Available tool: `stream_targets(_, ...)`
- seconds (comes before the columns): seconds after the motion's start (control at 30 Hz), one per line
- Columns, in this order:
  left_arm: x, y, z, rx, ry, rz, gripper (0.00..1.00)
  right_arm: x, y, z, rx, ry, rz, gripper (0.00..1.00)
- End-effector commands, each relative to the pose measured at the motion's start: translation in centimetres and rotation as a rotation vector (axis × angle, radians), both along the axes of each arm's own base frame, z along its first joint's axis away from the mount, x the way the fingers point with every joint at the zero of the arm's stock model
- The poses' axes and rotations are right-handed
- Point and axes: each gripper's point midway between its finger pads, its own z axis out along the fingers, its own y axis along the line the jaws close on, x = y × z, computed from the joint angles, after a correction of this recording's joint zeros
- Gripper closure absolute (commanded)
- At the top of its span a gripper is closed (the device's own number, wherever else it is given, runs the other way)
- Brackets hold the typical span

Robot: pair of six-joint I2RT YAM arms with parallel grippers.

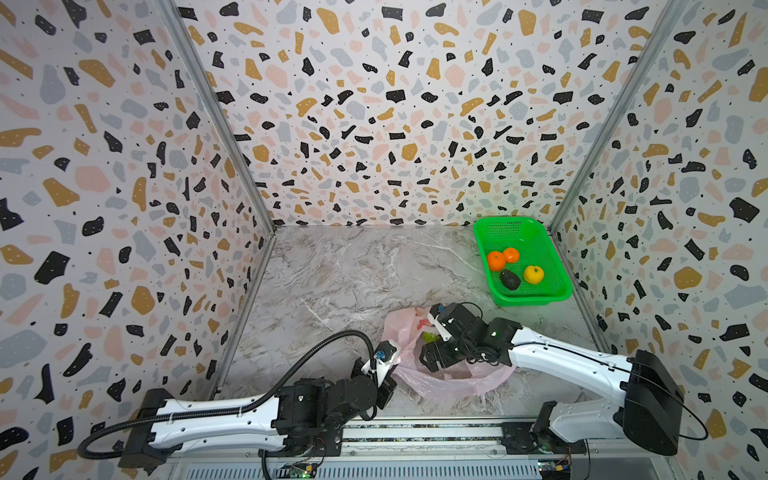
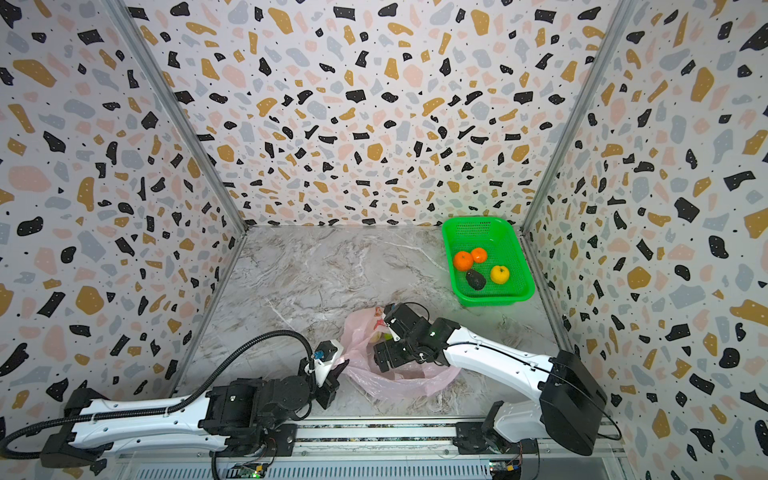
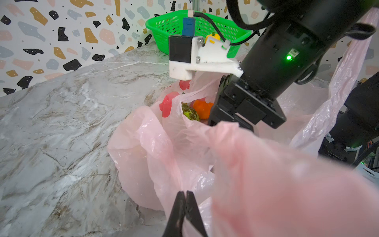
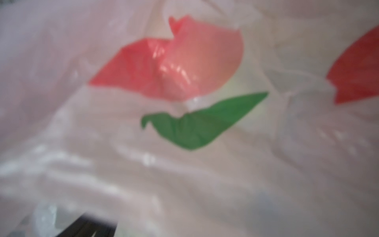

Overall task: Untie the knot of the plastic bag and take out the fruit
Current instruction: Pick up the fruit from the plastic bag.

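The plastic bag (image 3: pixel 155 147) is lying open, its edge being pinched by the left gripper (image 3: pixel 185 197), jaws pressed together. The right gripper (image 3: pixel 229 121) is sitting in the bag's mouth beside an orange fruit (image 3: pixel 202 108); its jaws are spread wide. A green basket (image 1: pixel 534 300) is standing beyond it.

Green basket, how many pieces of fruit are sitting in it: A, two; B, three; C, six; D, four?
D: in a top view the green basket holds a tangerine, a second tangerine, a dark avocado and a yellow fruit, four in all.
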Motion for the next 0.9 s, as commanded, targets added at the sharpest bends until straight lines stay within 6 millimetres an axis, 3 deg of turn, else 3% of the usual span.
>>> stream_targets(0.0, 0.1, -0.1, 1.0, -0.028, -0.013, 0.006, 1.0, 3.1, 0.8, 1.3, 0.061, -0.121, -0.12, 0.0)
stream_targets(0.37, -0.3, -0.6, 0.5, -0.003, -0.007, -0.026, 1.0, 8.5, -2.1, -0.2, 0.003, -0.215, -0.313, 0.0)
stream_targets(0.73, -0.2, -0.4, 0.4, -0.005, -0.007, -0.019, 1.0, 8.2, 0.0, -1.9, 0.025, -0.167, -0.235, 0.0)
stream_targets(0.87, -0.2, -0.5, 0.3, -0.004, -0.006, -0.021, 1.0, 8.1, 0.4, -3.7, 0.013, -0.162, -0.234, 0.0)
